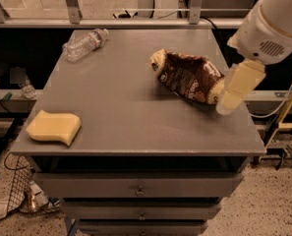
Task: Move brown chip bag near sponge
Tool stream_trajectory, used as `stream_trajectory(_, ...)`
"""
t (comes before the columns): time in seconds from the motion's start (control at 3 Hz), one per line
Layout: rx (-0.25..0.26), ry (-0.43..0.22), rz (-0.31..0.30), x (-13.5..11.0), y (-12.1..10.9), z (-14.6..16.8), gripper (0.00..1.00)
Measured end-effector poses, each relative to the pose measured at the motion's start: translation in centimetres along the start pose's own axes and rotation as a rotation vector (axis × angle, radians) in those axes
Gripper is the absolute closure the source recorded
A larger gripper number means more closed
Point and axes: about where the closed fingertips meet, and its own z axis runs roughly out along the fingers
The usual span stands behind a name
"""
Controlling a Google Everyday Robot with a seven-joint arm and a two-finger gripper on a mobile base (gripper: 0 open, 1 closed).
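The brown chip bag [189,76] lies crumpled on the right half of the grey table [126,117], its long axis running from upper left to lower right. The sponge [53,127] is a pale yellow wavy block at the table's front left corner. My gripper [235,90] hangs from the white arm at the right, its pale yellow fingers pointing down at the bag's right end, close to or touching it. It holds nothing that I can see.
A clear plastic water bottle [84,44] lies on its side at the back left of the table. Drawers [135,188] sit below the tabletop. A rail and glass barrier run behind the table. Cables and clutter lie on the floor at left.
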Motion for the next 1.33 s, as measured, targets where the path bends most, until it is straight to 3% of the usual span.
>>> stream_trajectory(0.33,0.024,-0.060,-0.052,-6.2,-3.1,3.3,0.00)
stream_trajectory(0.67,0.045,-0.089,-0.102,-11.3,-4.7,5.5,0.00)
stream_trajectory(1.0,0.070,-0.037,-0.142,-14.8,-5.9,8.9,0.00)
stream_trajectory(1.33,0.105,0.049,-0.150,-15.6,-7.7,11.3,0.00)
